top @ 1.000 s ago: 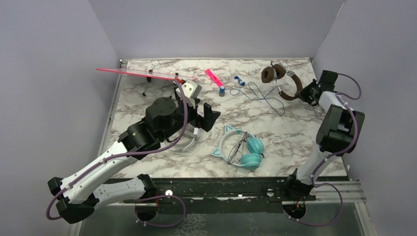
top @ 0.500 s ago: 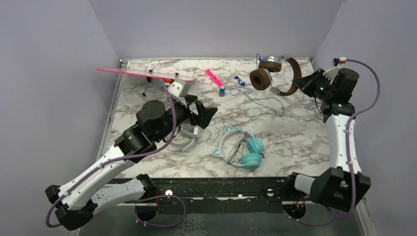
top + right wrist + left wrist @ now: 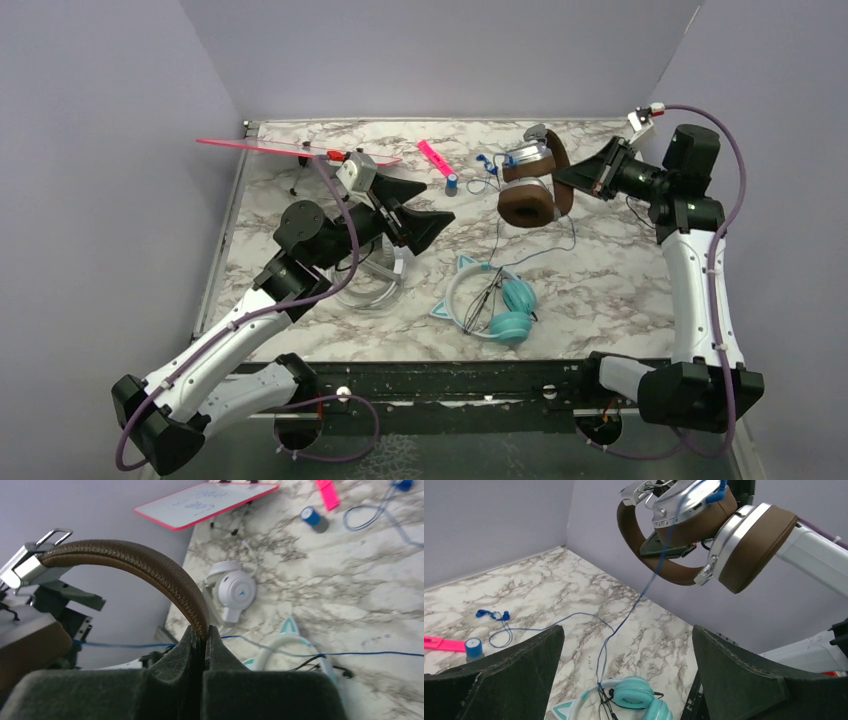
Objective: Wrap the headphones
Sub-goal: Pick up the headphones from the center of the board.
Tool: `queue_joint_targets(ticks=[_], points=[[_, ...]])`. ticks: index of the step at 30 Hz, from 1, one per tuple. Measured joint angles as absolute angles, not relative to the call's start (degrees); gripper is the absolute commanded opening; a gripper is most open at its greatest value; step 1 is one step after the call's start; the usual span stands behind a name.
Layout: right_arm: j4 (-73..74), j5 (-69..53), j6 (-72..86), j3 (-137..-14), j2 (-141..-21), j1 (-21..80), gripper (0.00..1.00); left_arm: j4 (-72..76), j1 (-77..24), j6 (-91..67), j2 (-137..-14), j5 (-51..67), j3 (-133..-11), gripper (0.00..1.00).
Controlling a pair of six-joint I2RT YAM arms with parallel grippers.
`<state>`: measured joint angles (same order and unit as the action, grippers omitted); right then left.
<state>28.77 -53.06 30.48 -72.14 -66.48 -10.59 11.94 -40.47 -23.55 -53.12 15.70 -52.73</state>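
Observation:
My right gripper [image 3: 568, 183] is shut on the leather band of the brown headphones [image 3: 530, 190], holding them in the air above the back of the table. In the right wrist view the band [image 3: 145, 567] is pinched between the jaws of that gripper [image 3: 202, 632]. Their blue cord [image 3: 644, 587] hangs down to the marble top. My left gripper [image 3: 435, 203] stands wide open and empty, just left of the brown headphones [image 3: 749, 545] and below them. The teal cat-ear headphones [image 3: 495, 305] lie at centre front. The white-grey headphones [image 3: 235, 590] lie under my left arm.
A pink-framed whiteboard [image 3: 290, 150] stands at the back left. A pink marker [image 3: 433, 157], a small blue-capped bottle [image 3: 452, 184] and the cord's blue plug [image 3: 487, 163] lie at the back centre. Purple walls close in the left, back and right sides.
My right gripper has lifted the brown headphones off the back right of the table and carried them left and up. My left arm has barely moved but for a turn of the wrist, its gripper still open.

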Motion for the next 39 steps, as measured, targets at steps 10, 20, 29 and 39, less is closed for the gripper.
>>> queue_joint_targets(ticks=[10,20,29,39], points=[[30.59,-53.58,41.43,-76.31,-67.77,-6.26,0.01,22.61,-40.45,-21.56,-55.83,16.01,-48.10,0.98],[28.21,-34.96,47.24,-72.20,-62.50,-5.74,0.01,37.01,-56.16,-29.02,-65.25,7.60,-47.20,0.98],[28.27,-20.01,56.03,-67.92,-62.61,0.93,0.01,55.05,-59.68,-27.90,-82.28,-4.38,-49.19,0.99],[28.34,-11.75,55.94,-67.42,-62.46,7.07,0.01,61.25,-61.54,-27.11,-89.91,-10.61,-54.74,0.98]])
